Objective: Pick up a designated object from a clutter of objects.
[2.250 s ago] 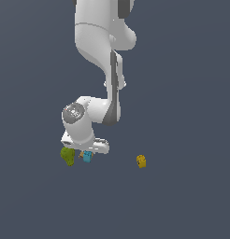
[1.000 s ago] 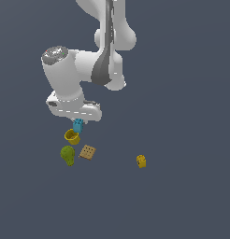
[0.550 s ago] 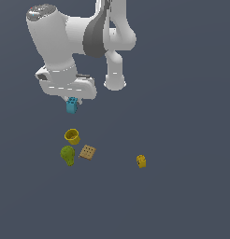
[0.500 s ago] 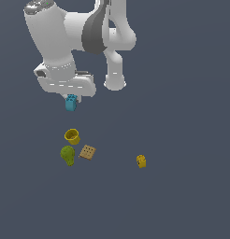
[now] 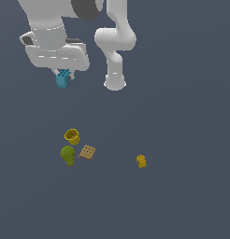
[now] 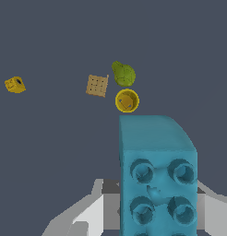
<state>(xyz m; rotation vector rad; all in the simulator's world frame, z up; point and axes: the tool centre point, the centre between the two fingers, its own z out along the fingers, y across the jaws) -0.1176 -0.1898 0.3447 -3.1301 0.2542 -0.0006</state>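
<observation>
Higher now than before, the gripper pinches the brick well above the cup. Pickup looks done.

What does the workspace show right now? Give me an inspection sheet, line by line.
Surface: plain dark grey floor, no marks seen.
Job's thing: teal studded brick held in the air, clear of the floor.
Clutter: yellow cup, olive-green pear and tan dotted tile grouped close; orange-yellow block apart, toward the exterior view's right.
Gripper: gripper raised, shut on the brick.
Cables: nothing seen.
Surroundings: white arm base; nothing else seen.
</observation>
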